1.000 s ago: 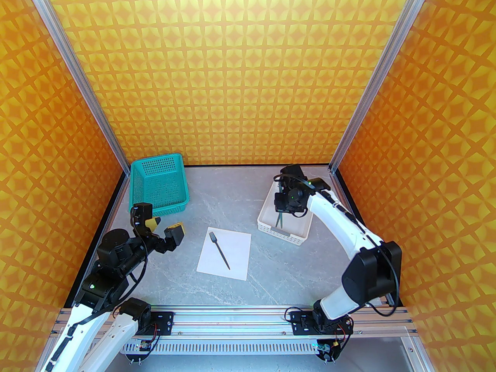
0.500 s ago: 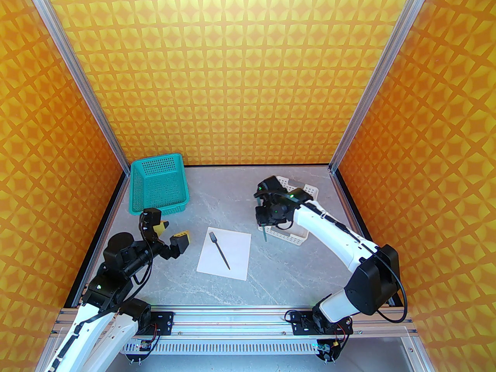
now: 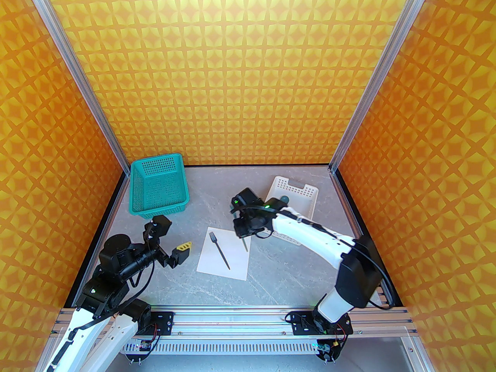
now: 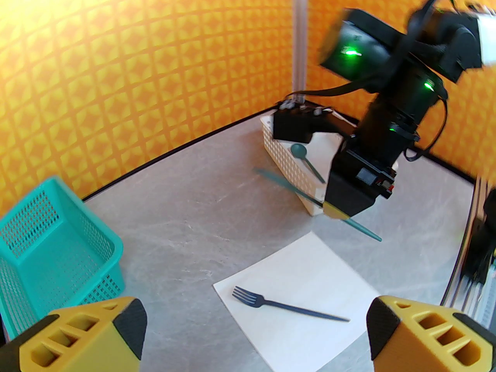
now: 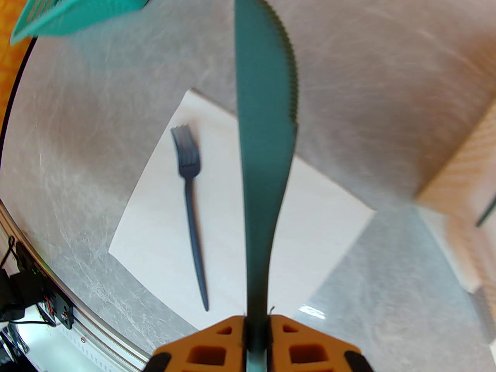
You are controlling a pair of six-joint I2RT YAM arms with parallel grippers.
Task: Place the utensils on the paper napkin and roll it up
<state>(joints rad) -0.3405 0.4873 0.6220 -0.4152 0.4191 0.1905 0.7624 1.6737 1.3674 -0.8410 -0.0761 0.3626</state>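
Top external: slim navy blue plastic fork [image 3: 219, 250] on white paper napkin [image 3: 236, 259]; right jaws grip serrated teal knife [image 3: 244, 244] over its edge; round-bowled spoon [image 3: 285, 199] in white perforated tray [image 3: 296, 187]; left jaws wide open; rolling pending.

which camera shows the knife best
The right wrist view. There the knife runs the length of the frame, serrated edge clear, its handle clamped in the right gripper. In the top external view the knife is a short dark sliver near the right edge of the paper napkin. In the left wrist view the knife looks thin and side-on.
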